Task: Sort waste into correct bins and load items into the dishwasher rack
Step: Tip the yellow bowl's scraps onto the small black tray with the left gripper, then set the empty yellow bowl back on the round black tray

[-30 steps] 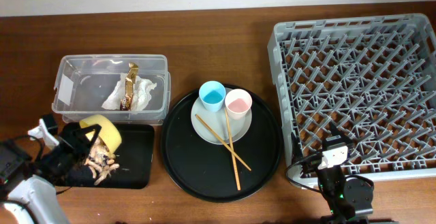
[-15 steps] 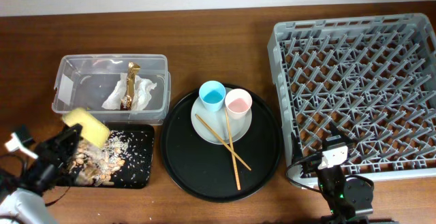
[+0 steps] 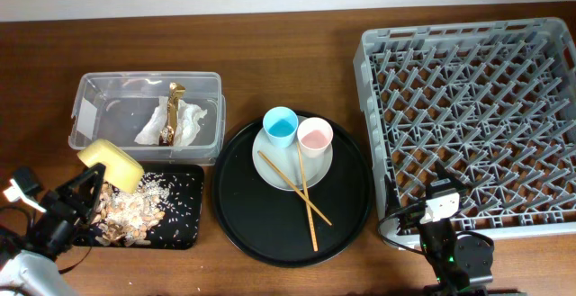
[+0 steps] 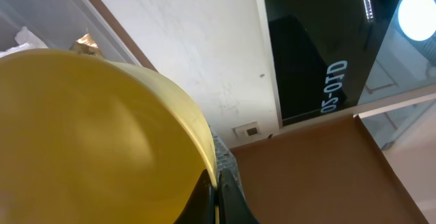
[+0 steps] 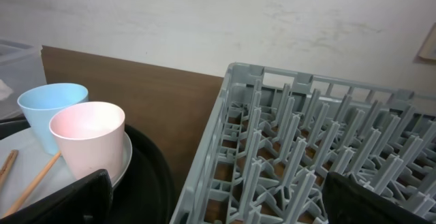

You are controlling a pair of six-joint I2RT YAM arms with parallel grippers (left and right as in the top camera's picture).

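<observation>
My left gripper is shut on the rim of the yellow bowl, which is tipped over the left end of the shallow black tray. In the left wrist view the bowl fills the lower left of the frame, its rim pinched between the fingers. Tan food scraps and rice bits lie in the black tray. The clear tub holds a foil wrapper and white tissue. My right gripper is open and empty at the front left corner of the grey rack.
A big round black tray holds the pale plate with the blue cup, pink cup and chopsticks. The right wrist view shows the cups and the rack.
The left gripper has drawn the tipped bowl back to the left. Scraps and rice that were in the bowl now lie spread across the black tray. The right arm has not moved.
</observation>
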